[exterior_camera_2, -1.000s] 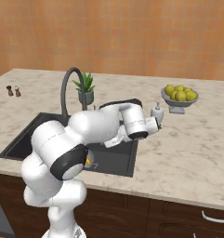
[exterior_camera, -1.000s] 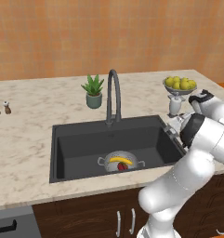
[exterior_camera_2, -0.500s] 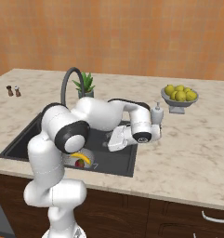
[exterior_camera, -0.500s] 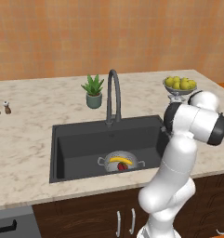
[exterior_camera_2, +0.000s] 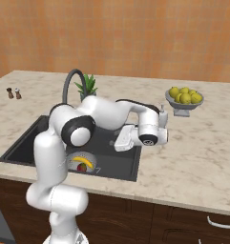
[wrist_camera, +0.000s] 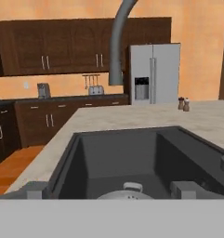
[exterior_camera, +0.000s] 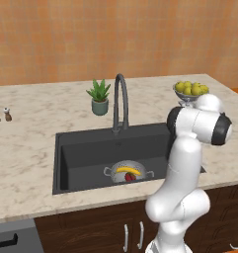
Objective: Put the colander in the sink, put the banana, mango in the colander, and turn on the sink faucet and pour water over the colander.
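We saw the small silvery perforated metal colander [exterior_camera: 128, 171] sitting in the large dark grey rectangular sink [exterior_camera: 86, 148], curved yellow banana [exterior_camera: 128, 170] and red mango [exterior_camera: 130, 176] inside it, tall dark gooseneck faucet [exterior_camera: 120, 101] behind; tool's opening we couldn't tell.

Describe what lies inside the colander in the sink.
In the colander, a yellow banana lies across the top, beside a red mango. The colander's bottom is hidden.
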